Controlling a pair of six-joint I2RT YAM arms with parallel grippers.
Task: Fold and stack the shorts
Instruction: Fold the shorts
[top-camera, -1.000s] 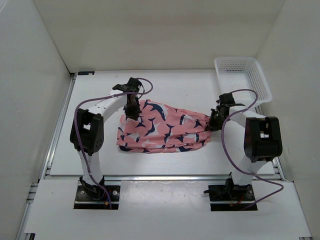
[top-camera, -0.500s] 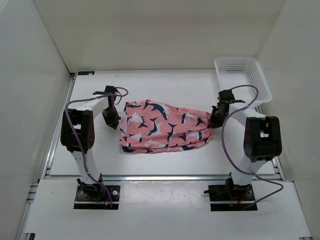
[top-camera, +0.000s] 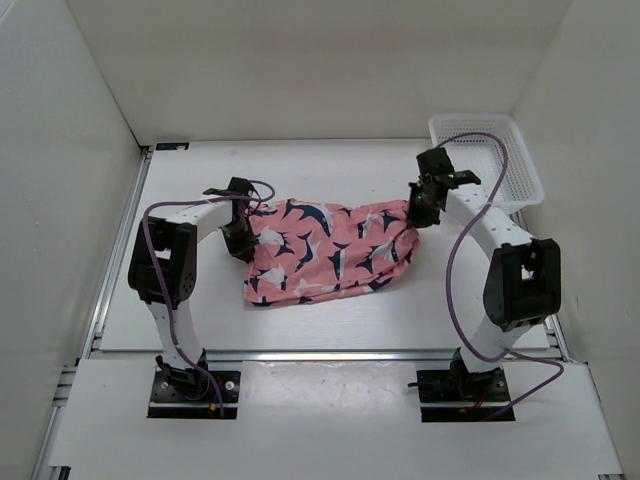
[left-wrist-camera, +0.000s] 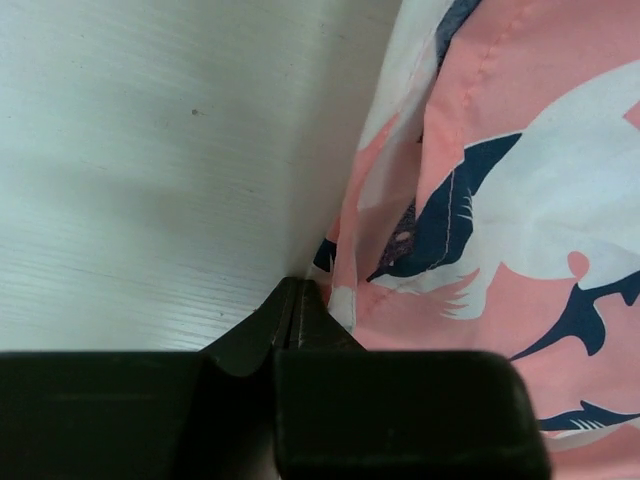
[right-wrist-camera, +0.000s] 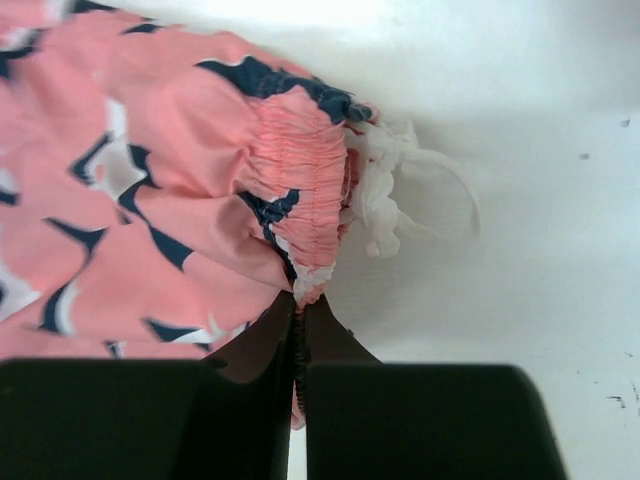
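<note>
Top external view shows the coral-pink, sea-creature-printed fabric shorts (top-camera: 325, 250) lying mid-surface (top-camera: 200, 310) between my arms. My right fingers (right-wrist-camera: 268, 345) are clamped on the gathered waistband (right-wrist-camera: 295, 170). My left fingers (left-wrist-camera: 250, 340) are pressed together at the hem (left-wrist-camera: 345, 300), grip uncertain. A clean fold, I judge, needs both ends pinched firmly and carried over level.

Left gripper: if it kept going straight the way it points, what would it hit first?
Probably the white tabletop, beside the edge of the coral-pink fabric shorts with navy-and-white sea-creature shapes. The left gripper, shut, sits at that edge, so it might brush the cloth; depth is unclear.
</note>
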